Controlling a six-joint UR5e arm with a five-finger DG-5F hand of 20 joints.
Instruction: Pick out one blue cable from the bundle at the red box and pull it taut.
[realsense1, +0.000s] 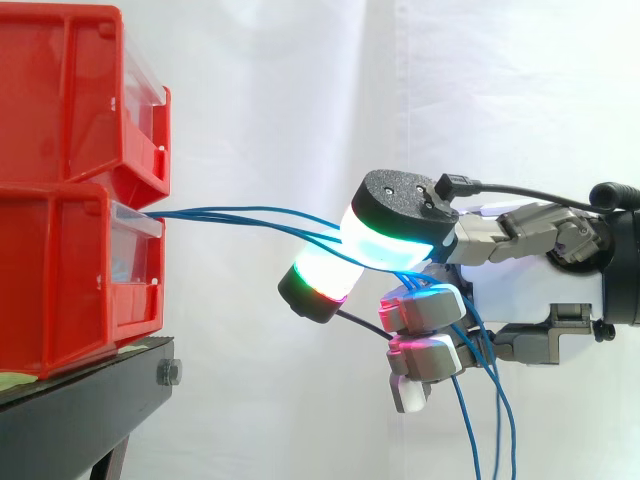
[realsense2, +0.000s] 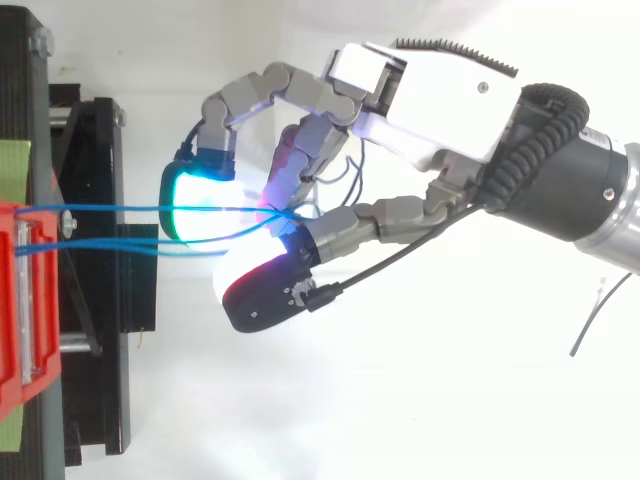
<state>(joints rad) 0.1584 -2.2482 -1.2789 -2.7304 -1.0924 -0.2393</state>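
Robot hand (realsense1: 530, 290): mine, level with the mouth of the red box (realsense1: 60, 280) and well out in front of it. Fingers are curled around the blue cables (realsense1: 250, 218). The glowing fingertips (realsense1: 385, 245) close over several strands, not one.

Progress: the reach and first grasp look done. Singling out one cable looks not yet done, since more than one strand runs into my grip. The pull is unfinished too. The strands bow gently between box and robot hand, so I judge them slack.

White curtain (realsense1: 300, 80): backdrop, no obstruction.

Black table (realsense1: 80, 410): carries the bins, its edge below the cable run.

Red box, lower: the cables leave at its upper front lip.

Upper red bin (realsense1: 70, 90): stacked on the lower one, overhanging the cable exit, close above the strands.

Blue cables: they span the open gap from box to fingers and cross one another near my grip.

Loose cable ends (realsense1: 500, 430): hanging below my fingers. The extra strands are the main hindrance, likely to come along with any pull.
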